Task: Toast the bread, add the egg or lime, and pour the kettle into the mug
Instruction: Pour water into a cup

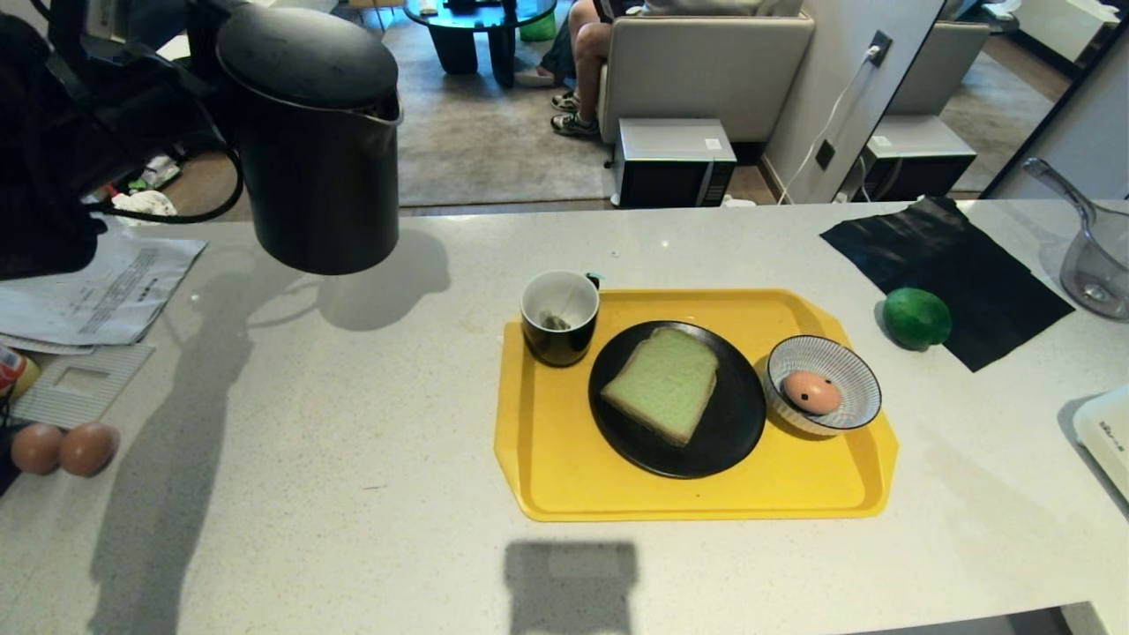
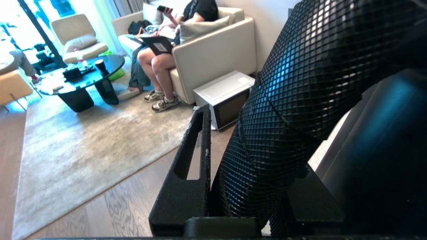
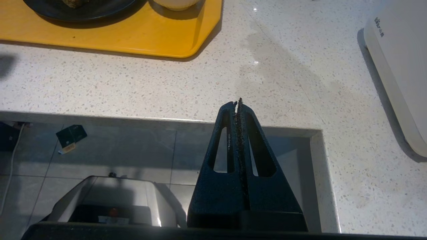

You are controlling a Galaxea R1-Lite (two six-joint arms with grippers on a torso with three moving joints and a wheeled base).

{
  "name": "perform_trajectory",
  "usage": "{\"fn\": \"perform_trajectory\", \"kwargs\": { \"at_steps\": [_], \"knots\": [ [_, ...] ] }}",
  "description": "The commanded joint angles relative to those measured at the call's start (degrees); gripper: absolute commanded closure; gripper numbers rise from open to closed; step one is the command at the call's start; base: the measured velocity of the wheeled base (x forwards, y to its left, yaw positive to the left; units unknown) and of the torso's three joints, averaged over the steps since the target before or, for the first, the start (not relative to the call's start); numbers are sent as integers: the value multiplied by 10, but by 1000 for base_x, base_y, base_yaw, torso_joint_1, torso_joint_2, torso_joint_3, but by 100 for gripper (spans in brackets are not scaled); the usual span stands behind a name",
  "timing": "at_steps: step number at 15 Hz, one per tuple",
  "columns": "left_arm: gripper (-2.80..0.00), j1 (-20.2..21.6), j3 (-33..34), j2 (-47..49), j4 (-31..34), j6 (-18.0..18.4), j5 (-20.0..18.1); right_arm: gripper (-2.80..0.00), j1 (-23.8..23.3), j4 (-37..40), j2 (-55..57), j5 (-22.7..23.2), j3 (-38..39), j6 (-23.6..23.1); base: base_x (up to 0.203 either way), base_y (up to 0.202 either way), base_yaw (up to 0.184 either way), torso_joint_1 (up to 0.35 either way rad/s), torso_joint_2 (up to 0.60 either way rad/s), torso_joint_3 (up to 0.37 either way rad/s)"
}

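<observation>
left gripper (image 2: 247,200): we are clenching the tall matte black kettle (image 1: 317,150) by its handle, above the white speckled counter's (image 1: 353,441) far-left corner | right gripper (image 3: 238,106): we are idling pinched shut, empty, over the near edge

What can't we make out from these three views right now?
- Kettle contents: head view, lid shut.
- Mug liquid level: head view, only a tea bag shows inside.
- Left gripper: head view, hidden by the dark arm; the left wrist view shows it clamping the textured handle.
- Lime: right wrist view, out of frame.
</observation>
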Motion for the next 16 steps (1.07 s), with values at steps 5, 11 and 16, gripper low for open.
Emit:
{"fn": "perform_trajectory", "kwargs": {
  "at_steps": [5,11,16],
  "knots": [
    [0,-22,-55,-3,74,29,-3,0,0,0,0,0,0,0,0,0,0,0,0,0],
    [0,-55,-57,-4,128,43,8,0,0,0,0,0,0,0,0,0,0,0,0,0],
    [0,-90,-57,-5,148,75,9,0,0,0,0,0,0,0,0,0,0,0,0,0]
  ]
}}
